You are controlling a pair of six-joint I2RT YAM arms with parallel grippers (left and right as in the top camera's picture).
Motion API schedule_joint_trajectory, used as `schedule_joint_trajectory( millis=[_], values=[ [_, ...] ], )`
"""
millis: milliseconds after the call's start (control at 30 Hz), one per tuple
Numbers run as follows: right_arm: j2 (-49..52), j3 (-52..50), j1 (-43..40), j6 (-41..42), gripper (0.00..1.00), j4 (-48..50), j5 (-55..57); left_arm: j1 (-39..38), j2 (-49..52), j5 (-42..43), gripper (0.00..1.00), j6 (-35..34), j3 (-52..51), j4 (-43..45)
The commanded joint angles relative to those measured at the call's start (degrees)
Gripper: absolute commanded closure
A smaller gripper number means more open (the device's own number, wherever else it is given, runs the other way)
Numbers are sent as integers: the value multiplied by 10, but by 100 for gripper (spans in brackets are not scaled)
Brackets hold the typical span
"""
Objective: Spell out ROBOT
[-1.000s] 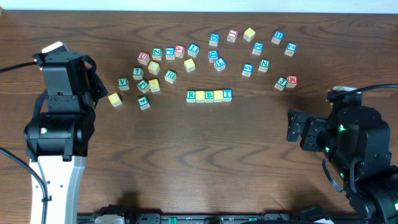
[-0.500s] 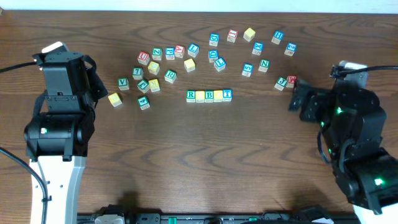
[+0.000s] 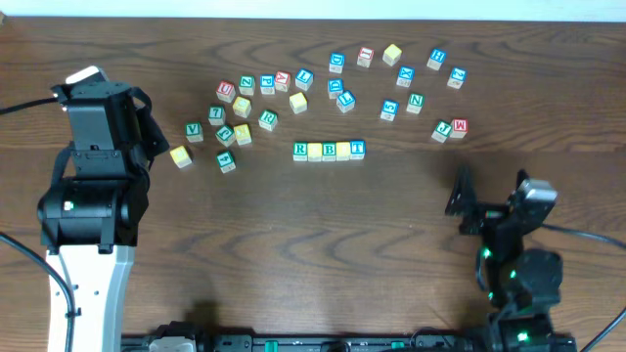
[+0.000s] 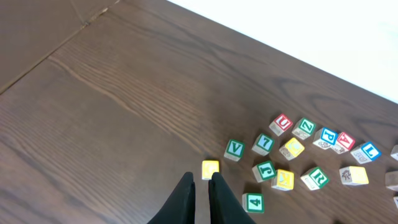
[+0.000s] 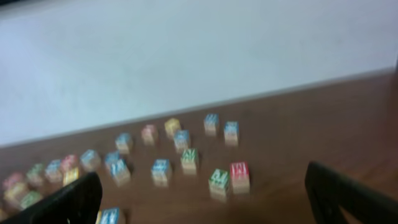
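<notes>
Five cubes stand in a row mid-table: green-bordered R (image 3: 300, 150), a yellow cube (image 3: 315, 151), green-bordered B (image 3: 330, 150), a second yellow cube (image 3: 343, 150) and blue-bordered T (image 3: 358, 149). They touch side by side. My left gripper (image 3: 159, 140) is far left of the row; in the left wrist view (image 4: 200, 186) it is shut and empty, just short of a loose yellow cube (image 4: 210, 168). My right gripper (image 3: 456, 193) is at the front right, well clear of the row; in the blurred right wrist view (image 5: 205, 199) its jaws stand wide apart and empty.
Several loose cubes lie scattered behind the row, from a left cluster (image 3: 242, 108) to a right group (image 3: 416, 100). A green cube (image 5: 219, 180) and a red cube (image 5: 239, 174) sit nearest the right gripper. The table's back edge (image 3: 313, 20) meets a white wall.
The right arm swung toward the back right cubes, then drew back to the front right and lower. The left arm and all cubes have not moved.
</notes>
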Motion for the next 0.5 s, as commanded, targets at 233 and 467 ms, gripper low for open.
schedule_joint_trajectory(
  millis=[233, 467],
  values=[
    [-169, -128, -3, 10, 1, -18, -11, 2, 2, -8, 90, 5, 9, -1],
    [-215, -128, -4, 7, 1, -101, -28, 2, 2, -8, 90, 5, 9, -1]
  ],
)
